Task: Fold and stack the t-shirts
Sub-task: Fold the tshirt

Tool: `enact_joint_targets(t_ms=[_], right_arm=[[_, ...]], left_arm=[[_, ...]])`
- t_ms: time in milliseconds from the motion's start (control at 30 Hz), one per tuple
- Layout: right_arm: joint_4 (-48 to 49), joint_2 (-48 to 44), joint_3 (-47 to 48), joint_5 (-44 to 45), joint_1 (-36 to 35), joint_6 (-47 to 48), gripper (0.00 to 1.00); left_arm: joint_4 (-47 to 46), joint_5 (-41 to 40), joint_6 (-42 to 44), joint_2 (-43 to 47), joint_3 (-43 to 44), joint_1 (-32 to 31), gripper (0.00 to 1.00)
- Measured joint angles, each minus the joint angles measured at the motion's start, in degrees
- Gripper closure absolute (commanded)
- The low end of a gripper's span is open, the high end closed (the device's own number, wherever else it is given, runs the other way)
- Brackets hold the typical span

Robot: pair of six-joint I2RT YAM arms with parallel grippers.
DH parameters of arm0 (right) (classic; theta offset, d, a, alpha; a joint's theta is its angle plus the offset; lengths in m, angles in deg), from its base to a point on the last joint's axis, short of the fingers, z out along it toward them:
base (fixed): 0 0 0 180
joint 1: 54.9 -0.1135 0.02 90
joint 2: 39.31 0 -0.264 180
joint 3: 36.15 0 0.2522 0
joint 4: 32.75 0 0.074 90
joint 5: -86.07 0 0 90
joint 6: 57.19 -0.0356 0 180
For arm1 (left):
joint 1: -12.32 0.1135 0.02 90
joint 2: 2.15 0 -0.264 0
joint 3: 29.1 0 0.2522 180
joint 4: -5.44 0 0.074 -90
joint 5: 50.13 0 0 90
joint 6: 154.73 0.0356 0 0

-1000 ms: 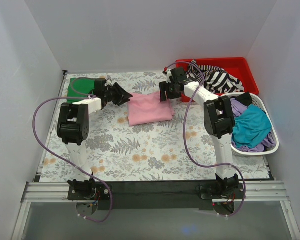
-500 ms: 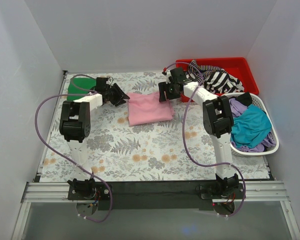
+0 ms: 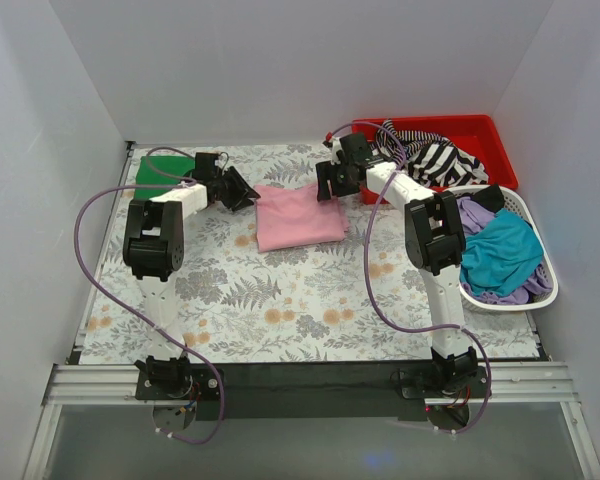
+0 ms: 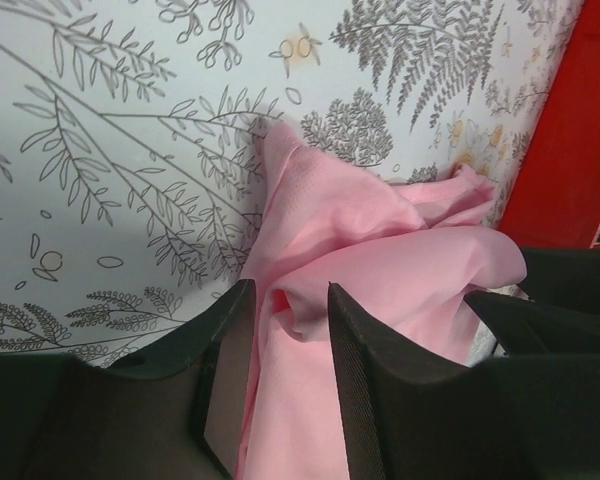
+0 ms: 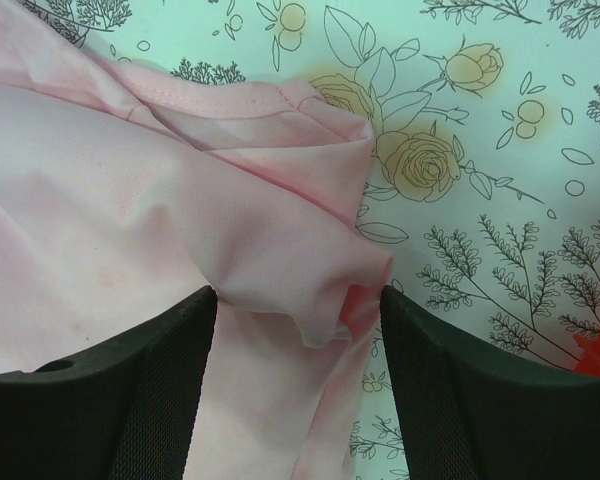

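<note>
Pink t-shirt (image 3: 298, 217) lies folded, far middle of the counter (image 3: 280, 300). Left gripper (image 3: 240, 189) jaws stand narrow around its left edge, grip unclear. Right gripper (image 3: 327, 183) jaws gape astride its right edge. Likely next: pinch both sides, carry it left onto the green t-shirt (image 3: 160, 172).

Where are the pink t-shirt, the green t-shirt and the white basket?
pink t-shirt (image 3: 298, 218): top view, middle of the folded cloth.
green t-shirt (image 3: 156, 174): top view, bare part left of the arm.
white basket (image 3: 502, 304): top view, its near rim.
</note>
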Motion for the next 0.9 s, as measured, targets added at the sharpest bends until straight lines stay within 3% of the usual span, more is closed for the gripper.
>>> enact_joint_targets(t_ms=[133, 233, 267, 433, 467, 667, 900], right_arm=[[0.00, 0.22, 0.76, -0.11, 0.00, 0.02, 0.31], [0.04, 0.28, 1.03, -0.37, 0.00, 0.09, 0.38], [0.04, 0.35, 1.03, -0.46, 0.00, 0.07, 0.46], [0.28, 1.57, 1.11, -0.74, 0.00, 0.35, 0.63], [0.39, 1.90, 1.11, -0.83, 0.00, 0.37, 0.71], [2.12, 2.62, 0.59, -1.51, 0.00, 0.35, 0.98], [6.29, -0.02, -4.72, -2.36, 0.00, 0.50, 0.99]], left_arm=[[-0.09, 0.22, -0.52, 0.00, 1.57, 0.00, 0.80], [-0.59, 0.68, -1.09, 0.00, 2.08, 0.00, 0.97], [-0.72, 0.92, -1.25, 0.00, 2.08, 0.00, 1.00], [-1.81, 2.01, -1.90, -1.20, 2.05, 0.00, 1.00], [-1.81, 2.19, -1.95, -1.38, 2.05, 0.00, 1.00], [-2.71, 2.89, -2.14, -1.81, 1.62, 0.00, 1.00], [-4.61, 3.32, -2.14, -1.81, 1.64, -0.11, 1.00]])
